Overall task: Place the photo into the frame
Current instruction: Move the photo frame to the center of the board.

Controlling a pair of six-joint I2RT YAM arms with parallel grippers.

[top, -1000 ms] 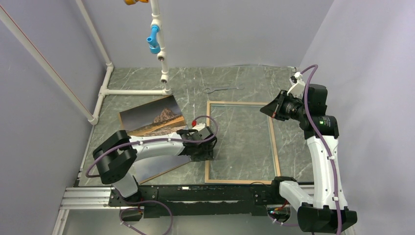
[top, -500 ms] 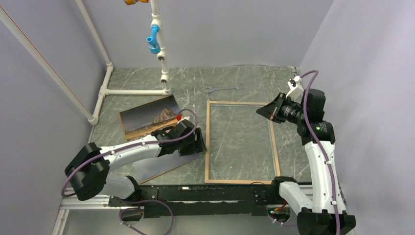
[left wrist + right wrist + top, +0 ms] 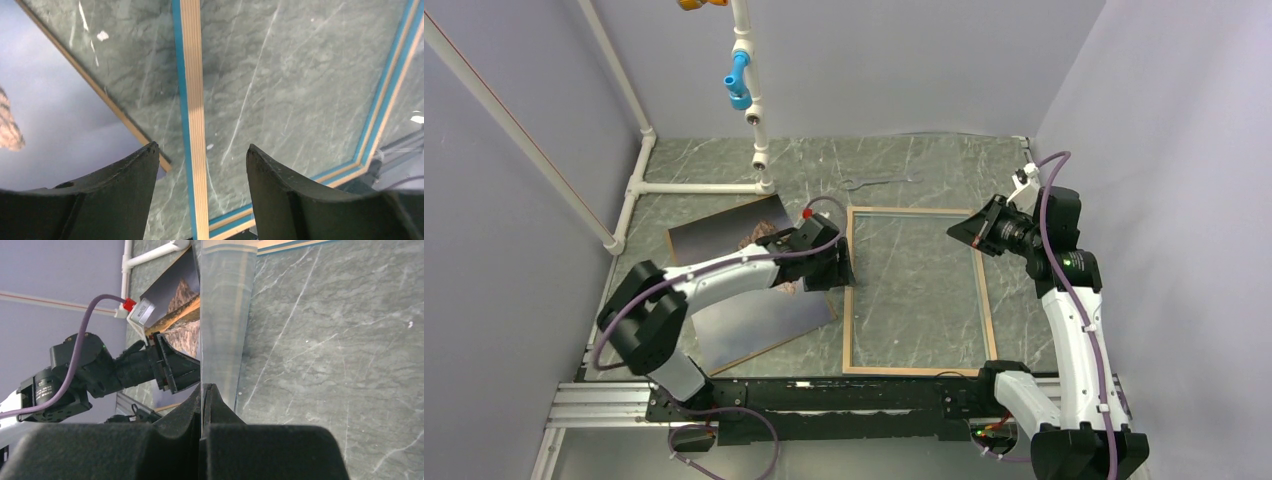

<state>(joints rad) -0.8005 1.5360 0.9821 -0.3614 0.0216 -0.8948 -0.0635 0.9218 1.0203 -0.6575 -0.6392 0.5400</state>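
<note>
— Where's the photo (image 3: 754, 320)?
— Flat and face up on the left half of the tabletop (image 3: 904, 160), just beside the frame (image 3: 988, 300). The frame lies tan back up nearer the right edge.
— And the claws?
— The left gripper (image 3: 200, 147) hangs wide over the frame's left rail, holding nothing. The right gripper (image 3: 204, 386) is pinched on a clear sheet (image 3: 225, 315) at the frame's far right corner.

Left arm (image 3: 724, 271) and right arm (image 3: 1076, 330) are shelled white with black joints; purple cables (image 3: 1042, 205) are routed along them; the left gripper (image 3: 201, 147) is moulded black
</note>
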